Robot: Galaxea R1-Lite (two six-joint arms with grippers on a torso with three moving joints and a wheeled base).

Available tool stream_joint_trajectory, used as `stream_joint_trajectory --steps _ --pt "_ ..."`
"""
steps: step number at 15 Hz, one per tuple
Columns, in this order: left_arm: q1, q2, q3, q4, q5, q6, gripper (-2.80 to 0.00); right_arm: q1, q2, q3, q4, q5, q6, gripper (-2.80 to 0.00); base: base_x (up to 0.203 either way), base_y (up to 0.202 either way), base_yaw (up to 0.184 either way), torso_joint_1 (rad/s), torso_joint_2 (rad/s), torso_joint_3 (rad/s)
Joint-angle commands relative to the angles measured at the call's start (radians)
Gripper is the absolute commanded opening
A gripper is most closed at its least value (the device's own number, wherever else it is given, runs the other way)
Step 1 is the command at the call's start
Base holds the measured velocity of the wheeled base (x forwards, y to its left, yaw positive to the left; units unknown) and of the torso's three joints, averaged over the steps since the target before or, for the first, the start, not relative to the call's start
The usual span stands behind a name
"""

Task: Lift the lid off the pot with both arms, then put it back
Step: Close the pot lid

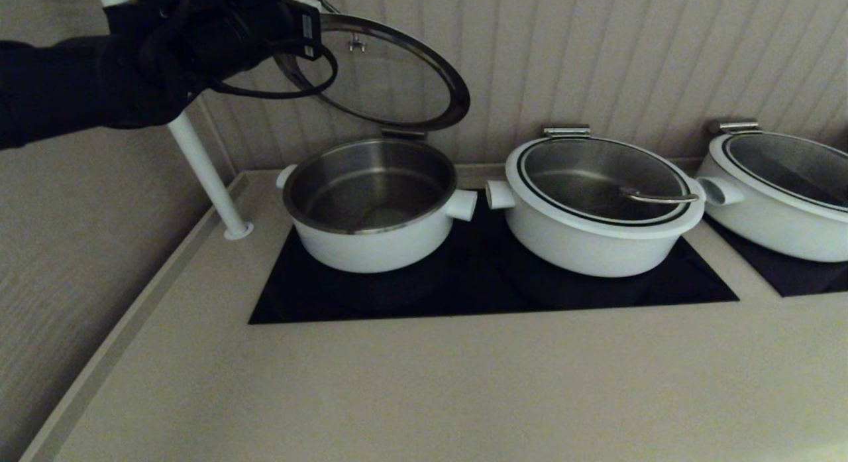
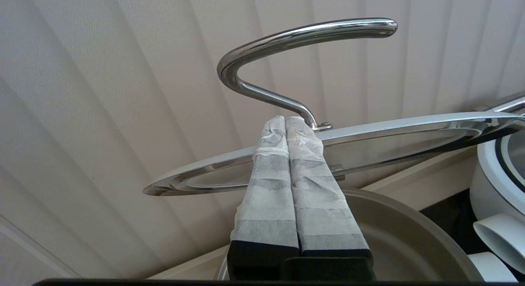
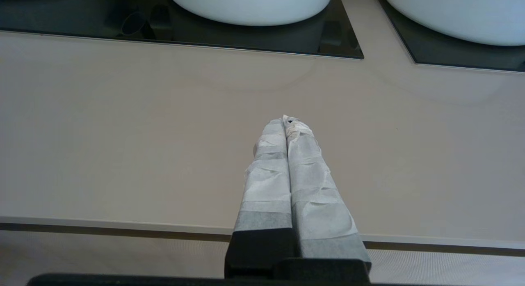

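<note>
The left white pot (image 1: 371, 250) stands open on the black cooktop, its steel inside empty. Its glass lid (image 1: 397, 84) with a steel rim is tilted up behind the pot, hinged at the back edge and leaning towards the wall. My left gripper (image 2: 286, 118) is shut, its taped fingertips touching the foot of the lid's curved steel handle (image 2: 303, 33), above the lid's rim (image 2: 410, 126) and the pot (image 2: 410, 236). In the head view the left arm (image 1: 199, 31) reaches in at top left. My right gripper (image 3: 287, 120) is shut and empty, well above the beige counter near its front edge.
A second white pot (image 1: 596, 250) with its lid closed stands in the middle and a third (image 1: 782, 230) at the right. A white post (image 1: 205, 170) rises at the counter's left rear. The ribbed wall is close behind the lid. The beige counter (image 1: 430, 382) spreads in front.
</note>
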Motion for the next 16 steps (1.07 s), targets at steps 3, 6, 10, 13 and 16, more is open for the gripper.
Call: stream_joint_trajectory --steps 3,6,10,13,16 --pt "0.002 0.014 0.004 0.006 0.002 0.002 -2.80 0.000 0.001 0.000 0.000 0.001 -0.001 -2.80 0.000 0.000 0.000 0.000 0.00 0.000" --pt "0.002 0.009 0.005 0.014 0.003 0.004 -2.80 0.000 0.001 0.000 0.000 0.001 -0.001 -2.80 0.000 0.000 0.000 0.000 0.00 0.000" --pt "0.004 -0.004 0.032 0.017 0.004 0.020 -2.80 0.000 0.001 0.000 0.000 0.001 -0.001 -2.80 0.000 0.000 0.000 0.000 0.00 0.000" --pt "0.002 -0.017 0.033 0.045 0.005 0.021 -2.80 0.000 0.001 0.000 0.000 0.001 -0.001 -2.80 0.000 0.000 0.000 0.000 0.00 0.000" --pt "0.004 -0.029 0.034 0.084 0.005 0.021 -2.80 0.000 0.001 0.000 -0.001 0.001 -0.001 -2.80 0.000 0.000 0.000 0.000 0.00 0.000"
